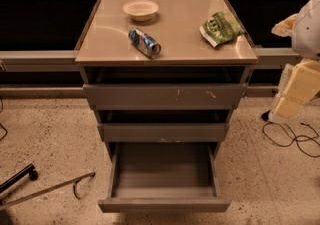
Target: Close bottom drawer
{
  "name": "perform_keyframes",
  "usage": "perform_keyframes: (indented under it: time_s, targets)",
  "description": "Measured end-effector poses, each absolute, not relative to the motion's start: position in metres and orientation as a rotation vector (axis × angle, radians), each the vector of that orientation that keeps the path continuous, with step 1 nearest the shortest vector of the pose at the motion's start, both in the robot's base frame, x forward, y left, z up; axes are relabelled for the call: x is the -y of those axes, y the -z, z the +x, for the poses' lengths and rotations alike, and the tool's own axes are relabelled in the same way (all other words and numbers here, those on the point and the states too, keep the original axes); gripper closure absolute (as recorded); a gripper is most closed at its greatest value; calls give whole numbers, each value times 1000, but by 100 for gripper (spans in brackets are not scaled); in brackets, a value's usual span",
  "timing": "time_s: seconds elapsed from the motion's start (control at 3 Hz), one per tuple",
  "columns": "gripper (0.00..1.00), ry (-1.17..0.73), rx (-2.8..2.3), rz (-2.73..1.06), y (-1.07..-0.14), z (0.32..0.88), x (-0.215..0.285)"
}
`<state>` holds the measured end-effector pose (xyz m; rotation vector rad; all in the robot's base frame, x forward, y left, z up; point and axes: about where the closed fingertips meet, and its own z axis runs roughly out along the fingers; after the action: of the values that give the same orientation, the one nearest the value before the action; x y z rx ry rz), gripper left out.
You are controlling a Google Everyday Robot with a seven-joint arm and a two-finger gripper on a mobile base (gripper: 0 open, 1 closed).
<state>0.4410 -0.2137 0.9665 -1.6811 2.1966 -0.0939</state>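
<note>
The bottom drawer [164, 204] of the grey metal cabinet is pulled far out, and its deep grey box is empty. Its plain flat front faces me near the lower edge of the view. The middle drawer [163, 132] and the wide scratched top drawer [165, 96] above it each stand a little way out. My arm enters at the right edge, and my gripper [286, 108] hangs to the right of the cabinet at about the height of the top drawer. It is well apart from the bottom drawer and touches nothing.
On the cabinet top [105, 44] lie a white bowl [140, 9], a blue can on its side [144, 42] and a green snack bag [221, 28]. A black cable [292, 136] lies on the floor at the right. A thin metal rod [47, 189] and a black caster [30, 172] lie at the left.
</note>
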Motion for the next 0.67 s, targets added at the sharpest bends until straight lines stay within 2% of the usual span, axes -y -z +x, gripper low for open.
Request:
perform_keyframes:
  time_s: [0.33,0.67]
  targets:
    - [0,50,-2207,-1665,-944,436,210]
    - [0,-80,-2192,-1648,-878,427,192]
